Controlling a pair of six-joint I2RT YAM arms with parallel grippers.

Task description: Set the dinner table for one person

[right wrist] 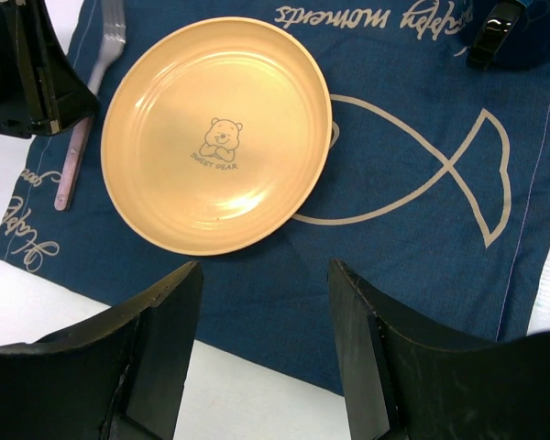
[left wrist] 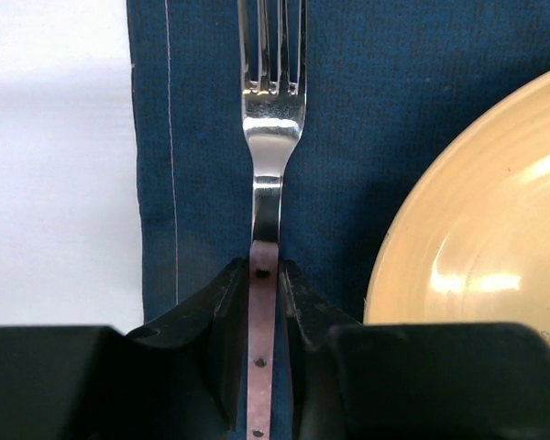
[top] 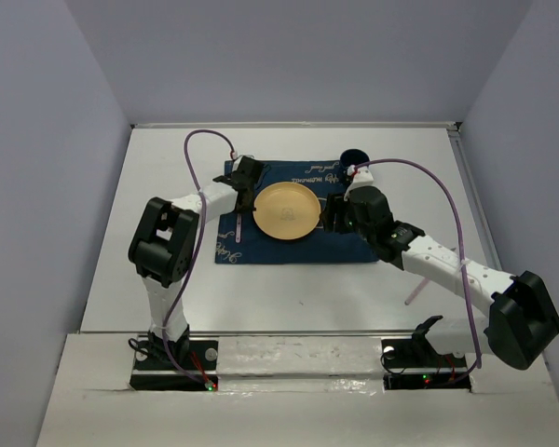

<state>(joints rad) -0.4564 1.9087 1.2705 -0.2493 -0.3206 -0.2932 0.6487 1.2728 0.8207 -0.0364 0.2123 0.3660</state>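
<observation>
Left gripper (left wrist: 266, 302) clamped on fork (left wrist: 273, 119) handle; right gripper (right wrist: 261, 357) spread apart, empty. Plate (right wrist: 215, 133), frame centre, reads "SWEET BEAR"; placemat (right wrist: 412, 211) script upper right: "happy moments".

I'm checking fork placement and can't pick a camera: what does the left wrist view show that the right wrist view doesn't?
Only the left wrist view shows the fork's tines and neck up close, and the left gripper with its fingers close on either side of the pink handle; whether they pinch it, I cannot tell.

Only the right wrist view shows the whole yellow plate with its bear print, the fish outline on the blue placemat, and the open, empty right gripper.

Both show the fork lying on the placemat beside the plate.
</observation>
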